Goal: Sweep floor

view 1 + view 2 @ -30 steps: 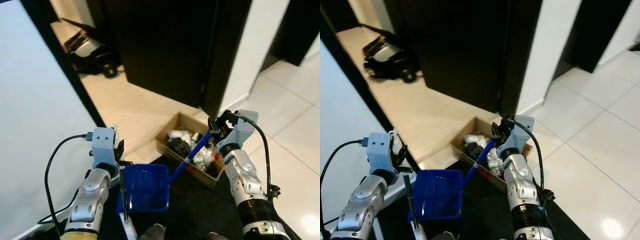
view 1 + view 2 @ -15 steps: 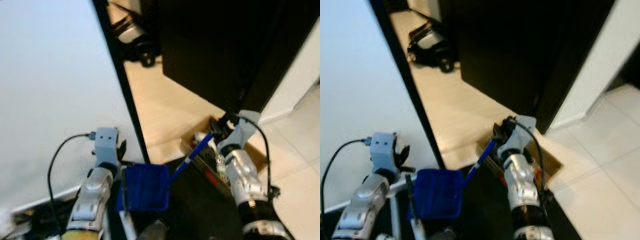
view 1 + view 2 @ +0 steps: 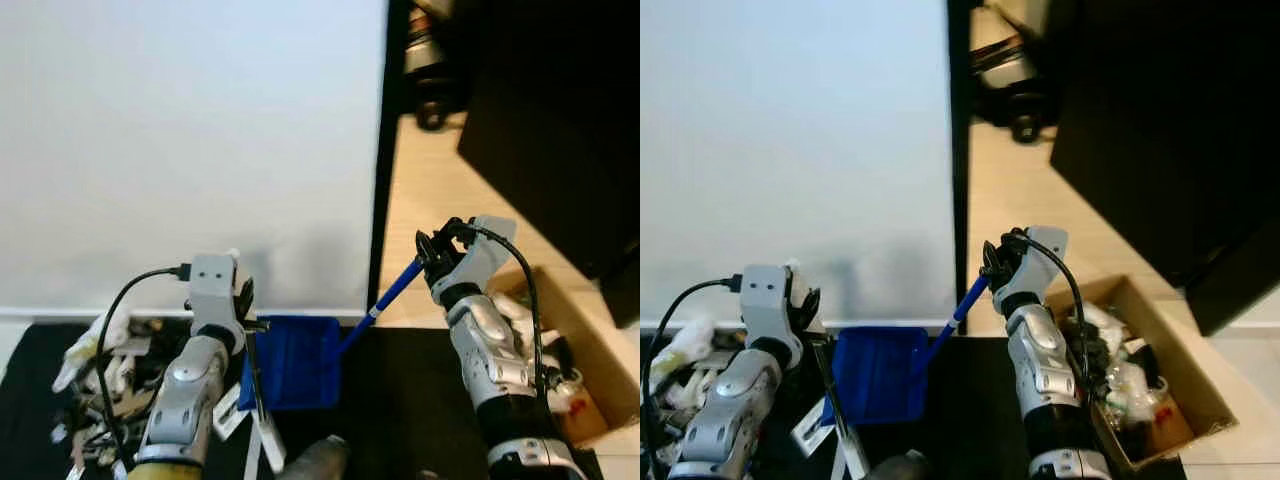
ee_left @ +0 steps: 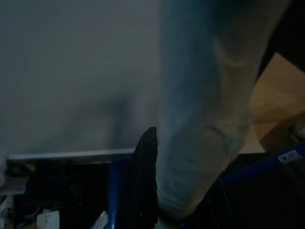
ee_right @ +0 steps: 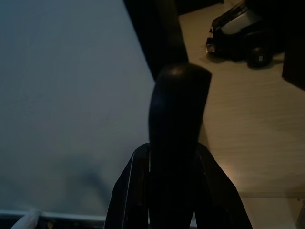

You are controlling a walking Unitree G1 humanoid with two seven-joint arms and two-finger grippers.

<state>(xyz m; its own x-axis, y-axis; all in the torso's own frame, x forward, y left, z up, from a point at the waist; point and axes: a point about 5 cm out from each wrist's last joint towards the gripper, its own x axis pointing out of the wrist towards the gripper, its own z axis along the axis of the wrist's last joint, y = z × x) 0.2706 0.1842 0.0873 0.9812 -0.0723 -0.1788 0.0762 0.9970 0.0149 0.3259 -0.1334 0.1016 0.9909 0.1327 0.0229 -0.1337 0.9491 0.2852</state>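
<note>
Right hand (image 3: 432, 249) grips a blue dustpan's (image 3: 293, 349) handle; left hand (image 3: 243, 312) is closed on a pale broomstick (image 4: 200, 109) beside it.

A broad white wall panel (image 3: 180, 150) closes off the way ahead, ending at a black vertical door frame (image 3: 385, 150). Past the frame, bare light wooden floor (image 3: 430, 210) lies open between it and a dark door (image 3: 560, 110). An open cardboard box of rubbish (image 3: 1140, 370) blocks the right side. Scattered white litter (image 3: 95, 370) crowds the dark floor on the left.
</note>
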